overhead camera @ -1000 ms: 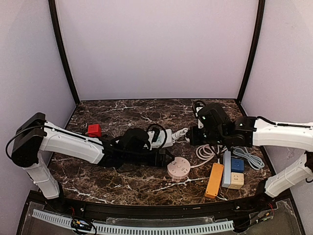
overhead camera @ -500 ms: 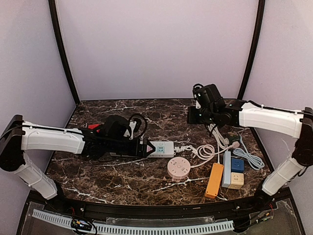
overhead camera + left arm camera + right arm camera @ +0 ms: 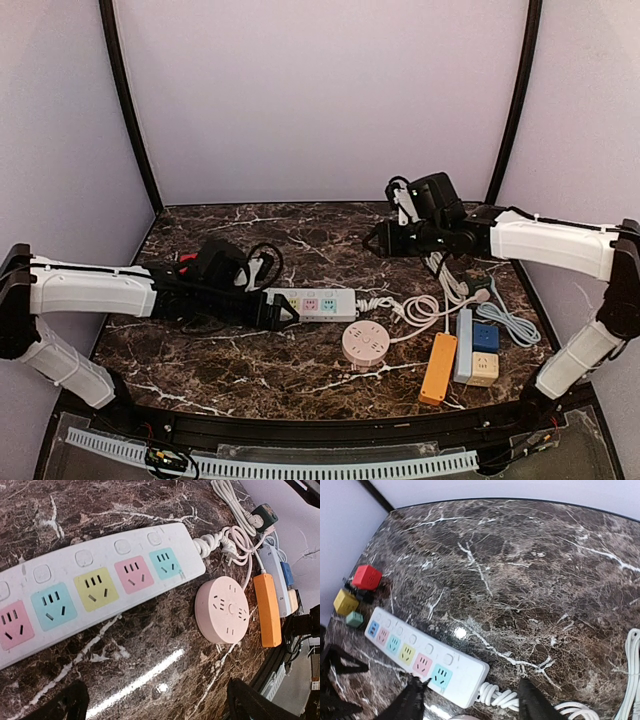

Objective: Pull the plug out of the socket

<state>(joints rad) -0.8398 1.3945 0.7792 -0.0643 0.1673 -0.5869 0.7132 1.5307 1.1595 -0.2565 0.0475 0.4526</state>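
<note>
The white power strip (image 3: 315, 303) lies flat at mid-table, and all the coloured sockets (image 3: 93, 584) that show on it are empty. Its bundled white cord (image 3: 376, 300) leaves the right end. A white plug (image 3: 229, 555) lies loose among the cable loops right of the strip. My left gripper (image 3: 288, 310) sits over the front side of the strip's left part, open wide, with only bare marble between its fingers (image 3: 250, 705). My right gripper (image 3: 372, 240) hovers above and behind the strip's right end. It is open and holds nothing (image 3: 472, 702).
A pink round socket (image 3: 365, 343), an orange strip (image 3: 438, 368), a grey-blue strip (image 3: 463, 345) and blue and beige cubes sit front right, among white and grey cable loops (image 3: 510, 325). Red (image 3: 366, 576), yellow (image 3: 345, 601) and green cubes lie by the strip's left end.
My right gripper rose from the strip's right end to the back, then opened. My left arm drew back leftward along the strip, which came down toward the front and now lies partly uncovered.
</note>
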